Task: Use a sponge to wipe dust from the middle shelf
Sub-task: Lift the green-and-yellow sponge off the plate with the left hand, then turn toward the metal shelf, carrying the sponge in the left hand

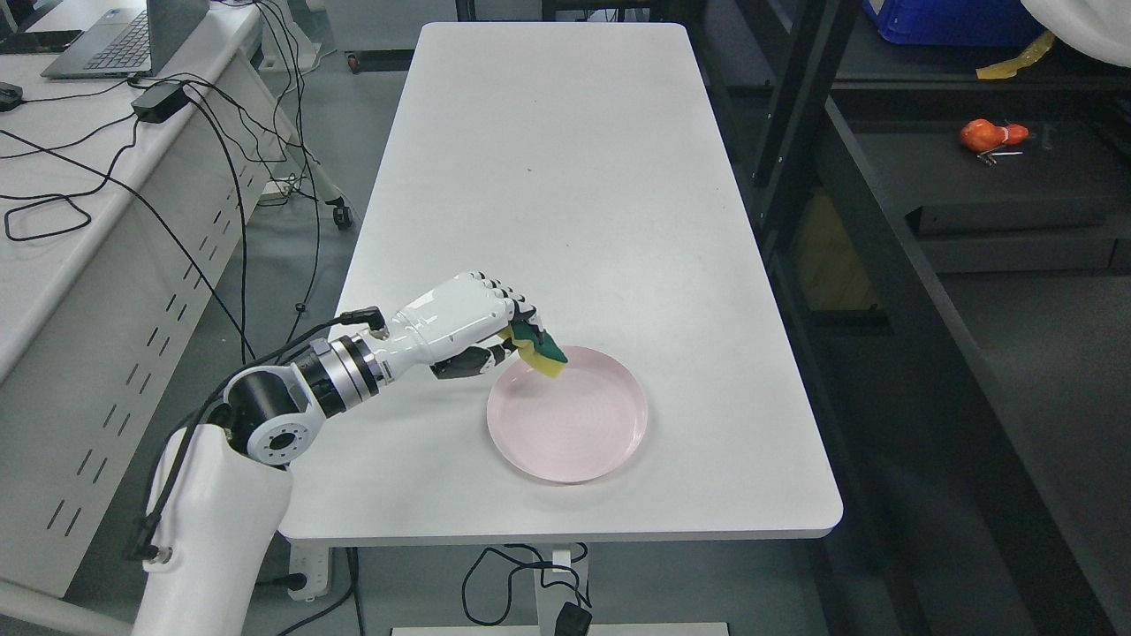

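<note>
My left hand (495, 340) reaches in from the lower left over the white table (565, 177). Its fingers are curled on a yellow and green sponge (541, 351), which hangs tilted well above a pink plate (610, 433). The plate holds nothing else. To the right stands a dark shelf rack (892, 265); its shelf board at table height runs along the right side of the picture. My right arm does not show.
An orange object (991, 135) lies on a dark shelf surface at the upper right, with a blue bin (945, 22) above it. A desk with a laptop (124, 40) and cables stands at the left. Cables hang under the table's front edge.
</note>
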{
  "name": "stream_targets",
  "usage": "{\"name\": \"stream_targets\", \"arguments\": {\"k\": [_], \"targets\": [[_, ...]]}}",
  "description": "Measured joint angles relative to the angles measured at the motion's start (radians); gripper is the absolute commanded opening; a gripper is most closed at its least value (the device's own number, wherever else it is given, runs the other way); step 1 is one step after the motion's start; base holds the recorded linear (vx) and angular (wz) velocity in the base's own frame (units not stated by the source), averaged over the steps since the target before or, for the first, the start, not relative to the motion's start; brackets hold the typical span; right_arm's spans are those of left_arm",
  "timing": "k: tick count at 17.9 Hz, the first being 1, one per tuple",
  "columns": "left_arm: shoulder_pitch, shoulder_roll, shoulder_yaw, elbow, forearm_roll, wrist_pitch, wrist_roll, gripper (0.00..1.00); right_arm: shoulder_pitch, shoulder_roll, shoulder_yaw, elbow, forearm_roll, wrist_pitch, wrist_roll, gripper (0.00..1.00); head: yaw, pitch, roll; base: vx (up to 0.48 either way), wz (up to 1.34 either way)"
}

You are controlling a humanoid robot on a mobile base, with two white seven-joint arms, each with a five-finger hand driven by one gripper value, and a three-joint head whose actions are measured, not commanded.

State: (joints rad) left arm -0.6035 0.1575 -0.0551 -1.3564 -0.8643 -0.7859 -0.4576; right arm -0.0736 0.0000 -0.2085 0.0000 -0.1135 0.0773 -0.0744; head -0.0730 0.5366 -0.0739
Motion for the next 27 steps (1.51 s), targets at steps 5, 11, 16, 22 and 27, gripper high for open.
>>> {"name": "stream_targets", "arguments": {"k": [5, 11, 16, 22, 27], "targets": [[-0.033, -0.01, 0.024, -0.089, 0.071, 0.0, -0.016, 0.0, 0.0, 0.0, 0.0, 0.0, 0.0, 0.0, 0.0, 1.0, 0.0, 0.0, 0.0, 0.0, 0.0], [-0.054, -0.025, 0.038, -0.161, 0.101, 0.0, -0.022, 0.0, 0.0, 0.0, 0.0, 0.0, 0.0, 0.0, 0.0, 1.0, 0.0, 0.0, 0.0, 0.0, 0.0], [-0.05, -0.038, 0.045, -0.197, 0.111, 0.0, -0.022, 0.0, 0.0, 0.0, 0.0, 0.0, 0.0, 0.0, 0.0, 1.0, 0.0, 0.0, 0.0, -0.011, -0.03], [-0.039, -0.047, 0.05, -0.221, 0.114, 0.0, -0.022, 0.0, 0.0, 0.0, 0.0, 0.0, 0.0, 0.0, 0.0, 1.0, 0.0, 0.0, 0.0, -0.069, -0.13], [-0.035, -0.053, 0.06, -0.233, 0.115, 0.0, -0.022, 0.0, 0.0, 0.0, 0.0, 0.0, 0.0, 0.0, 0.0, 1.0, 0.0, 0.0, 0.0, -0.211, -0.27]]}}
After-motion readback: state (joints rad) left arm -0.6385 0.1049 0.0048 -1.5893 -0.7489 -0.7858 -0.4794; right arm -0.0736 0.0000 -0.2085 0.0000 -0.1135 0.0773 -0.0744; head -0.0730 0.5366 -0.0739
